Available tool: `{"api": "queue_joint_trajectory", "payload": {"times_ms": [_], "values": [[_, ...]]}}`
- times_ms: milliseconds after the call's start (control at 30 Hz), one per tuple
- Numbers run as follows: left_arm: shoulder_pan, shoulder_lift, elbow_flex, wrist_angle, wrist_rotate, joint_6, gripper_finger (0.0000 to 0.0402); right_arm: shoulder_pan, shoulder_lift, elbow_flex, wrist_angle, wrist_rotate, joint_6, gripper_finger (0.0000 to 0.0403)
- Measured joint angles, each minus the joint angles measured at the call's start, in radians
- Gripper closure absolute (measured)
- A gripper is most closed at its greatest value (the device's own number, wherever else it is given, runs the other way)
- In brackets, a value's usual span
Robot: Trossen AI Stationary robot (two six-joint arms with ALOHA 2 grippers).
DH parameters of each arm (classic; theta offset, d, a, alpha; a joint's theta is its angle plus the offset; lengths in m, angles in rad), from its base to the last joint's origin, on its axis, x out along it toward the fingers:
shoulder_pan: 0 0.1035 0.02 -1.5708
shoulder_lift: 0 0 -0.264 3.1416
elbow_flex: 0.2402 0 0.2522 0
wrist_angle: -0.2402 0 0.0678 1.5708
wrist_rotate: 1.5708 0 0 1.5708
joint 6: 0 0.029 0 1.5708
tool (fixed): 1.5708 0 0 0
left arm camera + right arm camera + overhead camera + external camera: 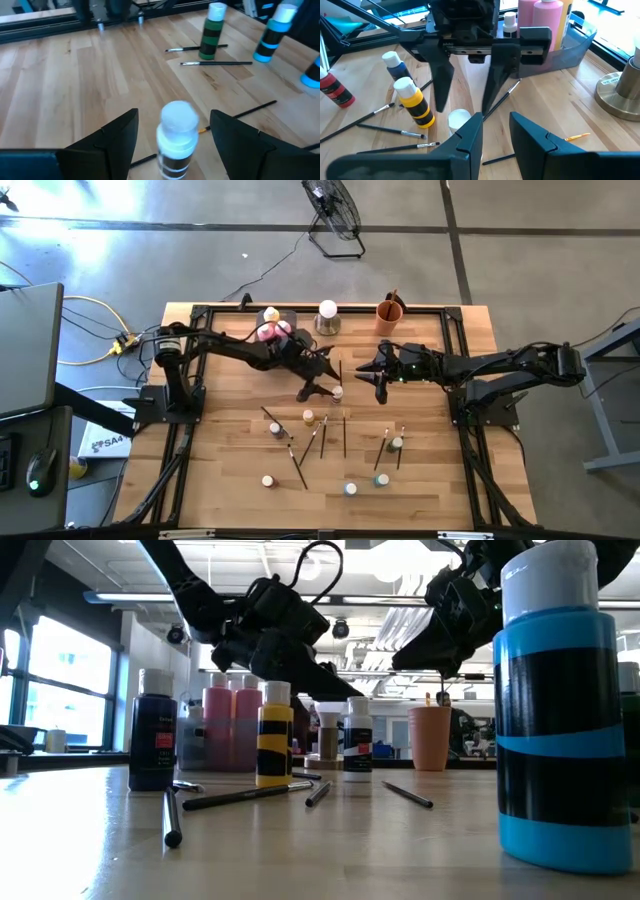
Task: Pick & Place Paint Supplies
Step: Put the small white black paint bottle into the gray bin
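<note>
A small white-capped bottle with a dark label stands upright on its base on the wooden table, near the middle. My left gripper is open, one finger on each side of the bottle and apart from it. It also shows in the right wrist view, fingers pointing down over the white cap. My right gripper is open and holds nothing, just right of that bottle. Other small bottles and thin dark paintbrushes are spread over the near half of the table.
A grey tray holding pink and yellow bottles stands at the far edge, beside a white ball on a metal base and an orange cup. A green bottle, blue bottles and a yellow-black one stand around.
</note>
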Motion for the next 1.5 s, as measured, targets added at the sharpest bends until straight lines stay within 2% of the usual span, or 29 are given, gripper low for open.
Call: {"api": "queue_joint_trajectory", "payload": {"times_ms": [267,600,1500], "values": [[-0.03,0.026,0.001,0.033,0.009,0.002,0.016,0.0,0.0,0.0,0.0,0.0,0.0,0.0312],[-0.055,0.057,0.001,0.077,-0.112,0.0,0.016,0.0,0.0,0.0,0.0,0.0,0.0,0.0312],[-0.056,0.057,0.001,0.075,-0.117,-0.012,0.016,0.0,0.0,0.0,0.0,0.0,0.0,0.0312]]}}
